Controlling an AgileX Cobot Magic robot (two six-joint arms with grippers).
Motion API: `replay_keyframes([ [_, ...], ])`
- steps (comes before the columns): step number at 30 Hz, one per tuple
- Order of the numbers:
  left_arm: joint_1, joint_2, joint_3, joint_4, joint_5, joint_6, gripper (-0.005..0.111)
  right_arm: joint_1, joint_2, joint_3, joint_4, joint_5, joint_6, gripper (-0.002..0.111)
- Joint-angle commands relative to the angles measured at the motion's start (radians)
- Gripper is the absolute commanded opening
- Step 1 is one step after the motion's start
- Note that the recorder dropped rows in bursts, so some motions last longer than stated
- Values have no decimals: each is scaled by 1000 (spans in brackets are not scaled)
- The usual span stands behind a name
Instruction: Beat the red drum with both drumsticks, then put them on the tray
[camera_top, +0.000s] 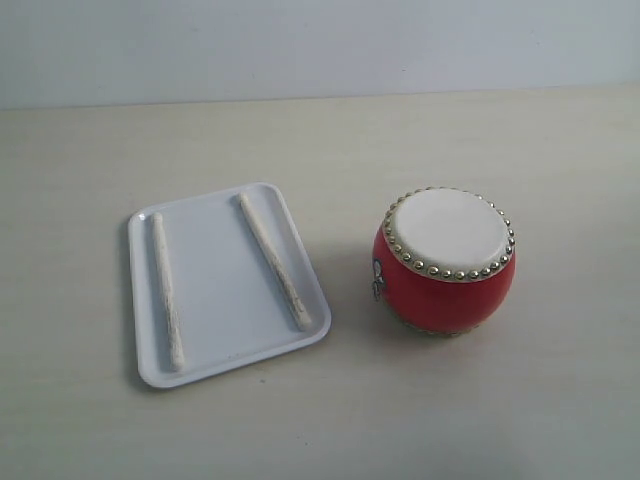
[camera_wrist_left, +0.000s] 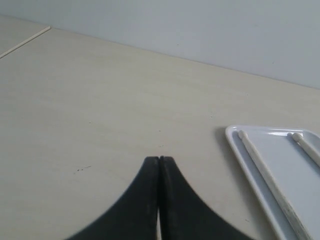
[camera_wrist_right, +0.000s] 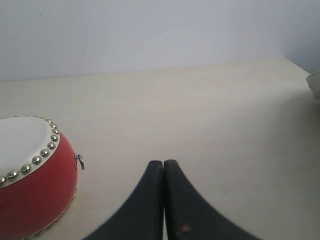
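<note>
Red drum (camera_top: 447, 262): upright on table (camera_top: 100, 140), cream skin up, right of tray (camera_top: 215, 300), apart from it. Drumsticks (camera_top: 273, 262): both lying in tray, apart, roughly along its length. Left gripper (camera_wrist_left: 159, 161): jaws pressed together, empty, over bare table near tray corner. Right gripper (camera_wrist_right: 163, 164): jaws pressed together, empty, near drum.

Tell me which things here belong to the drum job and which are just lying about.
Job:
- red drum
- drumsticks, two of them
- white tray they lie on

Lying about:
- one pale object, cut off at the edge of the right wrist view, too little showing to name
</note>
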Motion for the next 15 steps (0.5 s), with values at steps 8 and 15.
replay_keyframes([
  [8,1,-7,4,3,-1,3,0,-6,-6,3,22,5,45,0],
  [15,1,-7,4,3,-1,3,0,-6,-6,3,18,7,45,0],
])
